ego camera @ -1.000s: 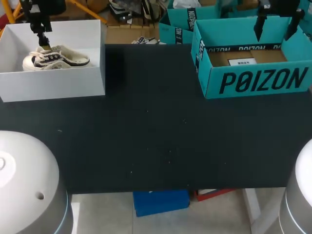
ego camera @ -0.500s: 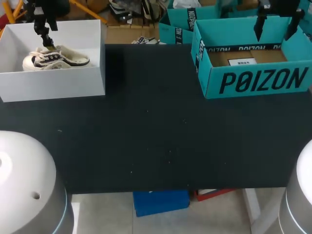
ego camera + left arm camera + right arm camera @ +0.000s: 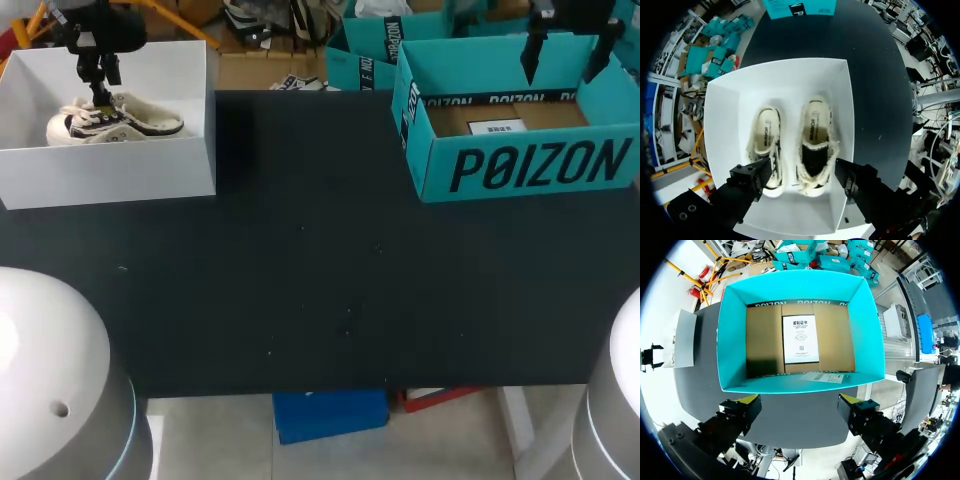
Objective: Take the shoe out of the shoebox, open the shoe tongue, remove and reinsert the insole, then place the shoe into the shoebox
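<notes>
Our left end effector (image 3: 804,181) hangs released over the white shoebox (image 3: 725,125), where the shoe (image 3: 816,142) lies beside its twin (image 3: 765,145). We judge that a descent off-centre could pinch both shoes or catch the box wall and drag the box across the table (image 3: 320,250). Our right end effector (image 3: 800,414) is released above the teal box (image 3: 732,330). The left fingertips are in view and the insole is easy to make out
</notes>
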You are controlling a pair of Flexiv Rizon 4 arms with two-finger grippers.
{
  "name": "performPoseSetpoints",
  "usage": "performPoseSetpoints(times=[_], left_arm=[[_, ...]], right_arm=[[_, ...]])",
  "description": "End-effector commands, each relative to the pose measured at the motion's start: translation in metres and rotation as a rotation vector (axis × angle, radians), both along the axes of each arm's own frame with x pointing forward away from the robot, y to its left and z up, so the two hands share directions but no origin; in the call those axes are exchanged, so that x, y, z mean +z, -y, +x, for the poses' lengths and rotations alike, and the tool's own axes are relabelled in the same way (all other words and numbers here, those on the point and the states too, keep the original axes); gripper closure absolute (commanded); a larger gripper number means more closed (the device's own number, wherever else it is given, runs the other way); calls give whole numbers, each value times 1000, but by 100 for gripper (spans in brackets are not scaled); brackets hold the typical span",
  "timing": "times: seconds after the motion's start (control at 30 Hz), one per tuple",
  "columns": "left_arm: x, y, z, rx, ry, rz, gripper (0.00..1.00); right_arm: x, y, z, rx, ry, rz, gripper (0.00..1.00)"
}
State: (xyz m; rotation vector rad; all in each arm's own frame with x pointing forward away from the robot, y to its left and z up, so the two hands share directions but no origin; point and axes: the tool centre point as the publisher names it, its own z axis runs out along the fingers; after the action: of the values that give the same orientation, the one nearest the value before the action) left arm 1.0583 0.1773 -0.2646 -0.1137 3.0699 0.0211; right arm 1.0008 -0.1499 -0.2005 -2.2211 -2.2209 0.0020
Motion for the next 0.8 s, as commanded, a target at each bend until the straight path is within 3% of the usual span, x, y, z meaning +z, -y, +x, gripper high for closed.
performPoseSetpoints(times=[0.03,0.1,0.23,0.27,0.3,0.47,0.8], left_arm=[[-17,-1,4,2,-9,20,18],[-25,-3,4,11,-19,19,19],[-38,-6,3,20,-25,31,31],[-40,-7,4,22,-27,37,46],[-42,-8,4,25,-34,33,50],[-51,-11,7,42,-33,31,56],[-78,-19,9,57,-49,55,56]], right_arm=[[0,0,0,0,0,0,0],[0,0,0,0,0,0,0],[0,0,0,0,0,0,0],[0,0,0,0,0,0,0],[0,0,0,0,0,0,0],[0,0,0,0,0,0,0],[0,0,0,0,0,0,0]])
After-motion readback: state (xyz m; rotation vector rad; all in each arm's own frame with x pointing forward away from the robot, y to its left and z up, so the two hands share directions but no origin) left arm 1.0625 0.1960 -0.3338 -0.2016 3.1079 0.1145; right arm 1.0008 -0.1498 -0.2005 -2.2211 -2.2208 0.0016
